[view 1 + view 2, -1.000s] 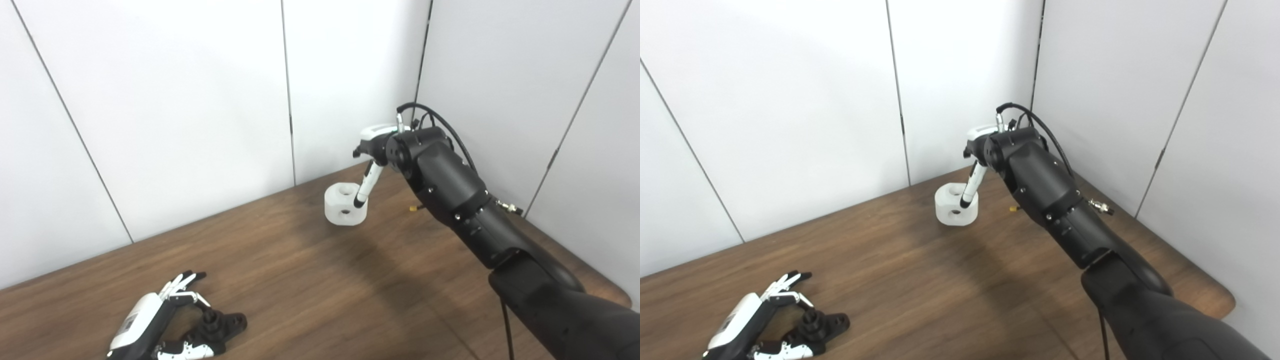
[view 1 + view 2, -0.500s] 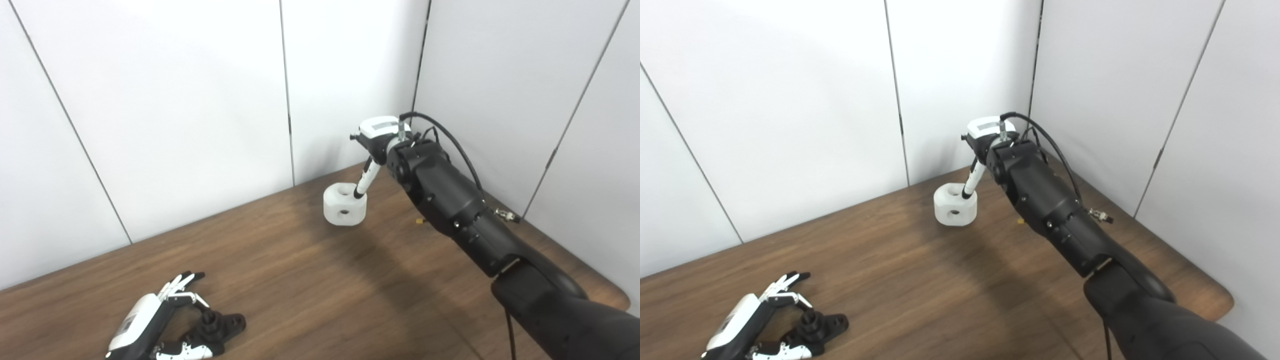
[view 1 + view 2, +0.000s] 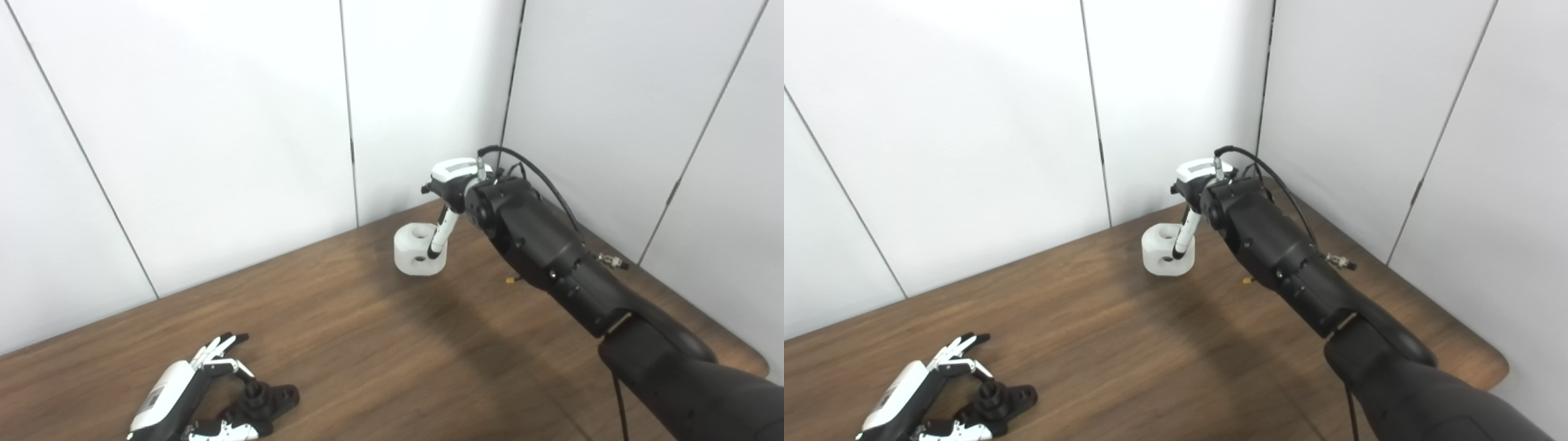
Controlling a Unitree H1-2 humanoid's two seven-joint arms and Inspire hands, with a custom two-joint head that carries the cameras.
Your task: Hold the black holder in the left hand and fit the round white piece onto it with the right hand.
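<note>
Right hand fingers on white piece, grip unclear; could tip. Left hand loosely curled around black holder; could slip.

Bare table spans the middle of the frame, open for passage. The white wall panels close off the top and right, hemming in the round white piece at upper centre.

Brown wooden table, black holder (near edge), white piece farther back
</note>
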